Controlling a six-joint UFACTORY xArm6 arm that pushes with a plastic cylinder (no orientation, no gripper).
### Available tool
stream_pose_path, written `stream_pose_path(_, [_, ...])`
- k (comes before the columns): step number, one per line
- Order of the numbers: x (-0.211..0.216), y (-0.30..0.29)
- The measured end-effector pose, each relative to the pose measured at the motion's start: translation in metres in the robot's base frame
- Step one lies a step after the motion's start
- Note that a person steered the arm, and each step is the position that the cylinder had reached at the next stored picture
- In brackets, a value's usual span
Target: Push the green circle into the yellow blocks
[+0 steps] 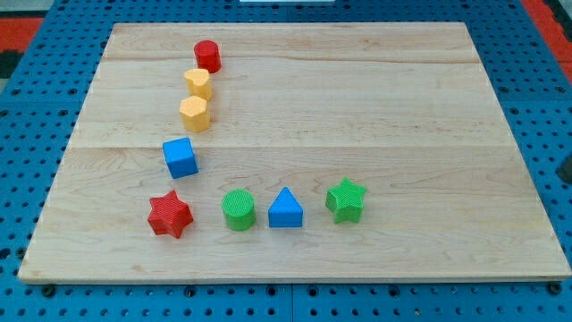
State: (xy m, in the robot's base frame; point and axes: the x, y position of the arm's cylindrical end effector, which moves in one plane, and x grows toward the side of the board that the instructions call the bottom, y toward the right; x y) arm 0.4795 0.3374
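Observation:
The green circle (239, 209) sits near the view's bottom, left of centre, on the wooden board (357, 107). Two yellow blocks stand at the upper left: a yellow heart-like block (198, 82) and a yellow hexagon (195, 114) just below it. They are well above the green circle, with a blue cube (180, 156) between them. My tip most likely just shows in the camera view. A small dark shape at the right edge (567, 166) is most likely my tip.
A red cylinder (207, 55) stands above the yellow blocks. A red star (170, 215) lies left of the green circle. A blue triangle (286, 209) and a green star (346, 199) lie to its right. Blue pegboard surrounds the board.

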Motion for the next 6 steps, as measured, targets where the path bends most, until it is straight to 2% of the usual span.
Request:
stream_pose_path(1, [-0.058, -0.023])
stream_pose_path(2, [-0.042, -0.072])
stream_pose_path(3, [0.023, -0.026])
stream_pose_path(4, [0.133, -0.037])
stream_pose_path(6, [0.137, -0.071])
